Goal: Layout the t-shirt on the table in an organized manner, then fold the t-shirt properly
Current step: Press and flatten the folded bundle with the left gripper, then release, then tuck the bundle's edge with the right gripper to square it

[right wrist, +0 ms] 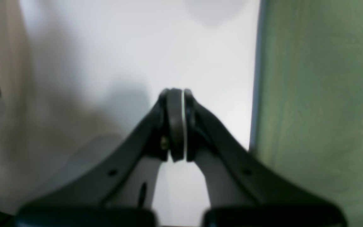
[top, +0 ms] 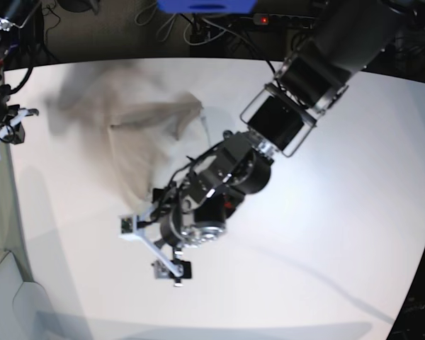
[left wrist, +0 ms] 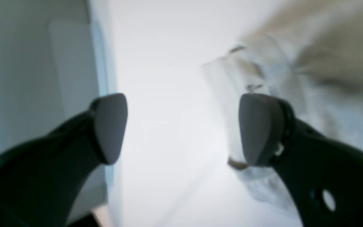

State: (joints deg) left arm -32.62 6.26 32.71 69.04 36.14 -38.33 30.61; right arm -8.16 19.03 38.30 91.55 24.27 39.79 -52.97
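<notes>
The t-shirt [top: 131,131] is a light beige heap on the far left part of the white table [top: 326,212], smeared by motion blur. My left gripper [left wrist: 184,129] is open, with mostly bare table and the t-shirt's edge between its grey fingers [left wrist: 110,126]. The t-shirt [left wrist: 295,78] lies under and around its right finger. In the base view the left arm [top: 219,177] reaches over the table's middle, near the shirt's edge. My right gripper [right wrist: 176,123] is shut, pads together, with no cloth showing between them. The t-shirt [right wrist: 5,101] lies blurred to its left.
The right arm [top: 0,117] stands at the table's left edge. Beyond that edge is green floor [right wrist: 320,110]. The left wrist view shows the table edge [left wrist: 106,78] and a pale wall. Cables and a blue object [top: 205,6] lie behind the far edge.
</notes>
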